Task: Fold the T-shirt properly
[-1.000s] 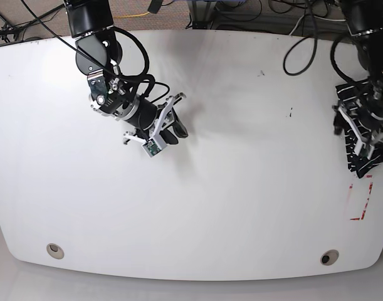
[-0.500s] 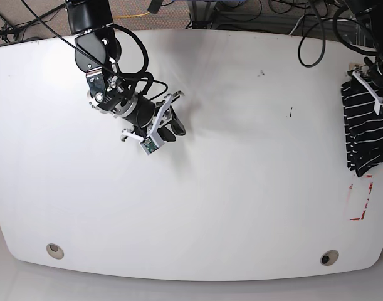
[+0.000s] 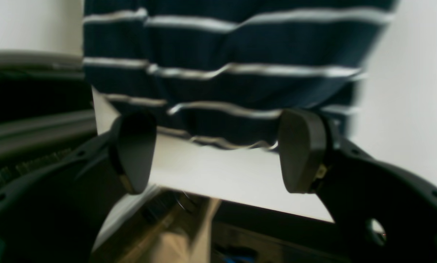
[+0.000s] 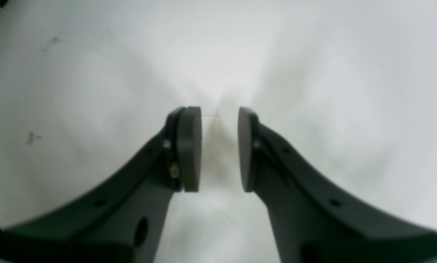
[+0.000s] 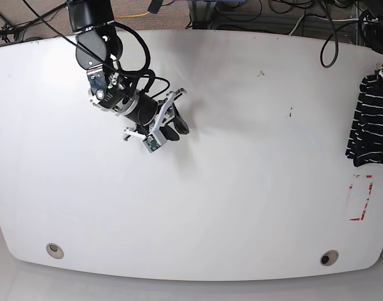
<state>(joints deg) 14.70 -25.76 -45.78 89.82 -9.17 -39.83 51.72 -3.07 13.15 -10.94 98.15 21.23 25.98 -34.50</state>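
Note:
The T-shirt [image 5: 368,123], dark navy with thin white stripes, lies bunched at the table's right edge. In the left wrist view the T-shirt [image 3: 222,69] fills the upper middle, beyond the fingertips. My left gripper [image 3: 217,151] is open and empty, just short of the shirt's hem and over the table edge. In the base view it is almost wholly out of frame at the far right. My right gripper [image 5: 173,121] hovers over the bare white table [image 5: 241,188] at upper left, far from the shirt. Its pads [image 4: 189,148] stand a narrow gap apart and hold nothing.
A red tape mark [image 5: 362,199] lies on the table below the shirt. Two round holes [image 5: 54,250] [image 5: 329,258] sit near the front edge. Cables [image 5: 304,44] trail over the back edge.
My left gripper has let go of the shirt and pulled away up and to the right, nearly leaving the base view. The shirt has shifted right, to the edge. The right arm barely moved.

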